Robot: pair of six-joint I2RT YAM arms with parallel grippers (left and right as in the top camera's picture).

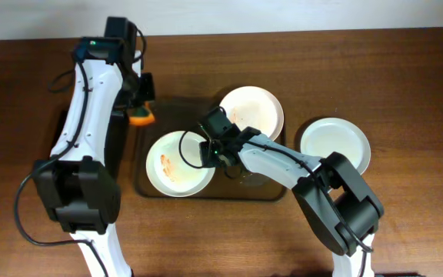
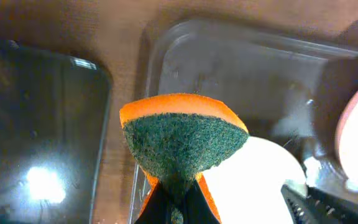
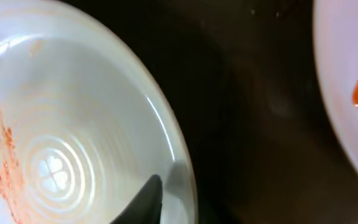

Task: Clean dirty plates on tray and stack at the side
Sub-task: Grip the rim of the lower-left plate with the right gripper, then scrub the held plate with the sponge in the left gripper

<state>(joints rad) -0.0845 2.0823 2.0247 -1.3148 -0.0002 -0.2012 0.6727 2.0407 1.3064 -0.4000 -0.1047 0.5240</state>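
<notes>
The smoky tray (image 1: 148,188) holds two white plates. The left plate (image 1: 177,163) has orange-red smears and also shows in the right wrist view (image 3: 73,112). The far plate (image 1: 254,109) shows a smear in the right wrist view (image 3: 353,93). A third plate (image 1: 334,144) lies on the table to the right of the tray. My left gripper (image 1: 140,110) is shut on an orange sponge (image 2: 182,134) with a green pad, above the tray's left edge. My right gripper (image 1: 206,145) is at the left plate's right rim. One finger (image 3: 146,198) is over the plate's inside and the other is hidden.
A glossy black tray (image 2: 42,124) lies left of the smoky tray, under my left arm (image 1: 91,100). The right arm (image 1: 283,161) reaches across the smoky tray's front right. Bare wood table lies around them.
</notes>
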